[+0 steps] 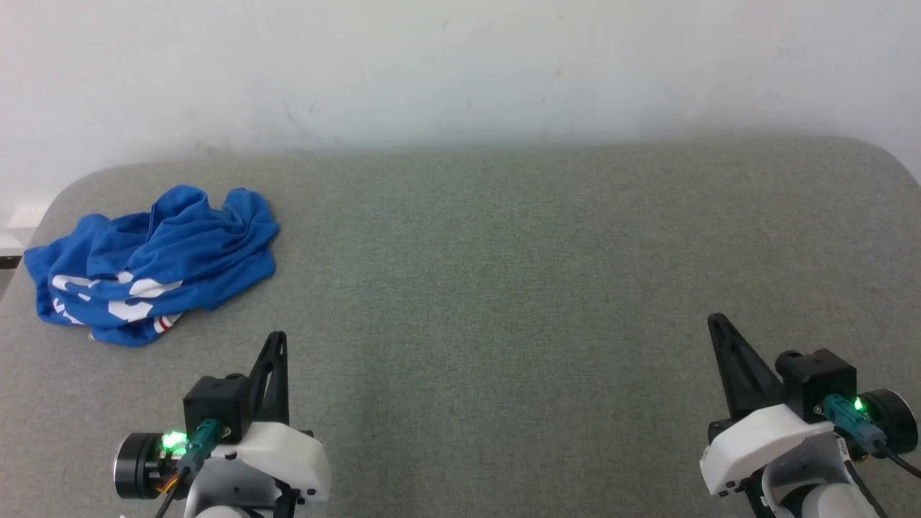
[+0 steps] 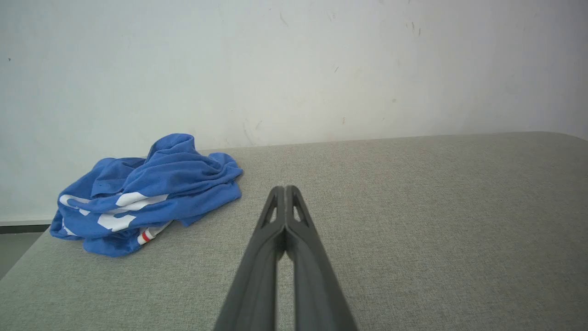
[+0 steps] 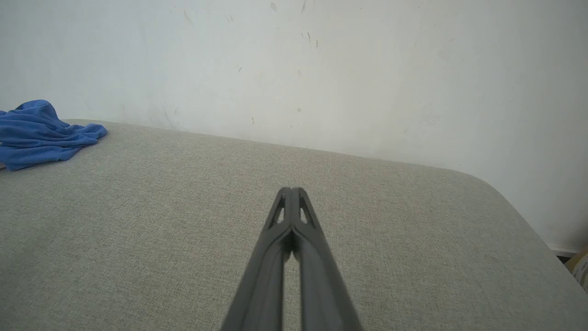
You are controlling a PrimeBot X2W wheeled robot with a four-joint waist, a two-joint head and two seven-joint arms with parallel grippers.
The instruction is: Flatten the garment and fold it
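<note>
Lying crumpled at far left of grey table (image 1: 504, 288): blue garment (image 1: 151, 262), head view. Left end effector (image 1: 278, 338) near it, right end effector (image 1: 714, 321) well apart, both pinched closed, empty. Left wrist view: garment ahead-left, bare table between. Right wrist view: garment far left, white wall (image 3: 321, 69) behind.

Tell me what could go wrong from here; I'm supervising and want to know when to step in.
The blue T-shirt lies bunched at the left edge of the grey padded surface, so a tug could slide it off. Its layers are heaped together; a pinch may catch several and unfold nothing. The right fingers sit far across from it, a long reach.
</note>
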